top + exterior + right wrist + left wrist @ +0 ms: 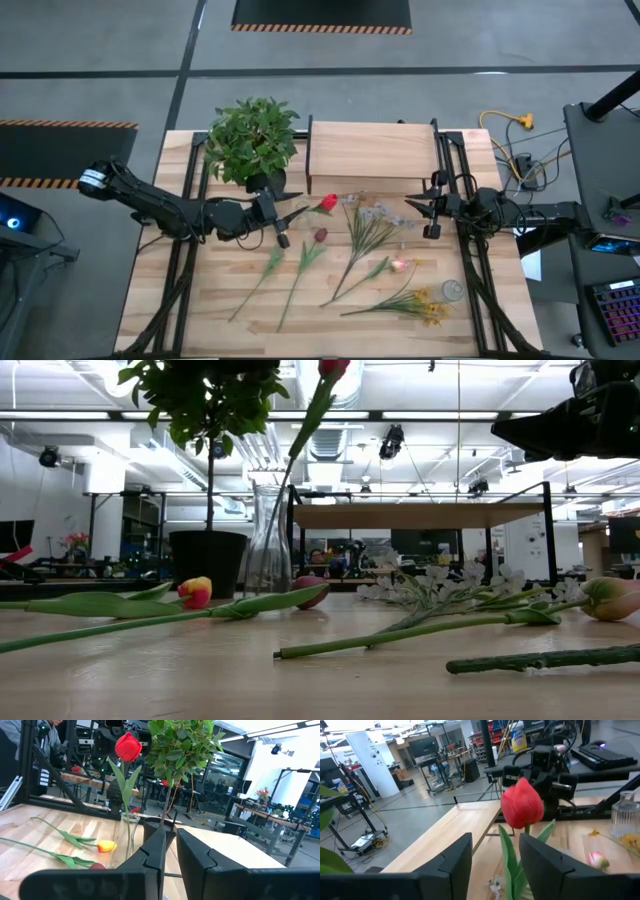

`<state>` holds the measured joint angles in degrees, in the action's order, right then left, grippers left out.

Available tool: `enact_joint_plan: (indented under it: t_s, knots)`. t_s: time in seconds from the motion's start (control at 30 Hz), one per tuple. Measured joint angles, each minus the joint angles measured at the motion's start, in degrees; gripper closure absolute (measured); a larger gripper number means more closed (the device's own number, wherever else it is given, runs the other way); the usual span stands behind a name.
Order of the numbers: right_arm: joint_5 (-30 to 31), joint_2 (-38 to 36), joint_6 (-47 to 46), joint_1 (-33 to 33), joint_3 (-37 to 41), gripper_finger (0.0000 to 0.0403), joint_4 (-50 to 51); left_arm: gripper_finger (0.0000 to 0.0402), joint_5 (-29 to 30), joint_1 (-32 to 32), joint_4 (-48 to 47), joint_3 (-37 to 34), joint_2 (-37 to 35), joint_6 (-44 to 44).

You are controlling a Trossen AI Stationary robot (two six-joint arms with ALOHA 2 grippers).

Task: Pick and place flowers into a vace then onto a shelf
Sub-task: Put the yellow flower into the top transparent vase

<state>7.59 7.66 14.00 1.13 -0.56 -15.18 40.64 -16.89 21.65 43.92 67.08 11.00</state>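
Observation:
A red tulip (128, 746) stands in a clear glass vase (127, 827), which is on the table beside the potted plant. The tulip's green stem (512, 865) rises beyond the fingertips of my left gripper (495, 850), which is open and points level at the vase's top (288, 220). Other flowers lie flat on the table: a red-yellow tulip (195, 592), a maroon tulip (320, 235), white sprigs (375, 215), a pink bud (400, 265) and yellow clusters (430, 305). The shelf (370, 150) stands at the far middle. My right gripper (425, 212) waits at the right, shut. My left gripper's fingertips stop short of the tulip's stem (514, 870). It comes in level from the table's left, short of the upright stem. Neither finger touches the stem. The stem's lower end stands in the vase.
A bushy green plant in a dark pot (255, 140) stands at the far left, close to the vase. A small ribbed glass jar (452, 290) sits near the right edge. Black frame rails (470, 270) run along both sides of the table.

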Motion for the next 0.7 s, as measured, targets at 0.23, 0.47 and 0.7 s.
enact_joint_plan:
  t_s: [0.23,0.47,0.7]
  knots:
    - [0.0,0.0,0.0,0.0,0.0,0.0364,0.2,0.0255,-0.1,-2.1,-10.8,0.0,-2.6,-4.5]
    - [0.0,0.0,0.0,0.0,0.0,0.0364,0.4,0.0254,-10.2,-4.3,-26.7,0.0,-3.1,-23.9]
    - [0.0,0.0,0.0,0.0,0.0,0.0364,0.4,0.0254,-24.4,-6.4,-35.4,-0.7,-3.0,-47.0]
